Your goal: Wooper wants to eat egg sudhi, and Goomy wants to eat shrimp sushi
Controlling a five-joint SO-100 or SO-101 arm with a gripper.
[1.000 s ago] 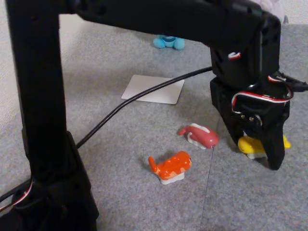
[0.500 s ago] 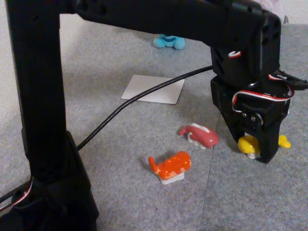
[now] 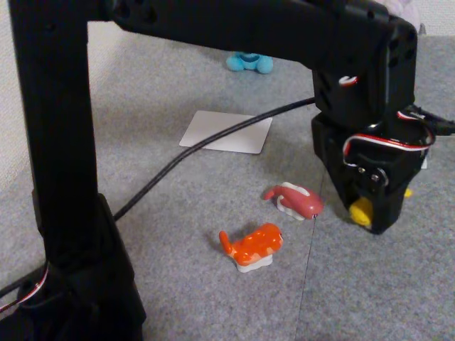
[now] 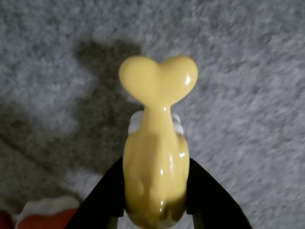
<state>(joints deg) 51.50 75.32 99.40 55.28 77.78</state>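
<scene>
Now the end effector (image 4: 155, 210) is clamped on the egg sudhi (image 4: 156, 157): in the wrist view its 2 black fingers (image 4: 107, 195) press the yellow toy from both sides, and the forked tail points up and away from the camera over the grey carpet (image 4: 252, 95). In the fixed view the egg sudhi (image 3: 361, 211) is mostly hidden behind the black end effector (image 3: 380, 217), with 1 yellow rounded end showing at its left; I cannot tell if the toy touches the carpet (image 3: 178, 234) there. The shrimp sushi (image 3: 252, 246) lies on the carpet in front, to the left of the end effector and apart from it. Just behind it, between it and the end effector, lies a pink-red and white toy (image 3: 295, 199). A white flat card (image 3: 227, 131) lies further back, with a black cable (image 3: 206, 145) running across it. At the far edge, the light-blue Wooper (image 3: 249, 62) is partly hidden by the arm (image 3: 234, 28).
</scene>
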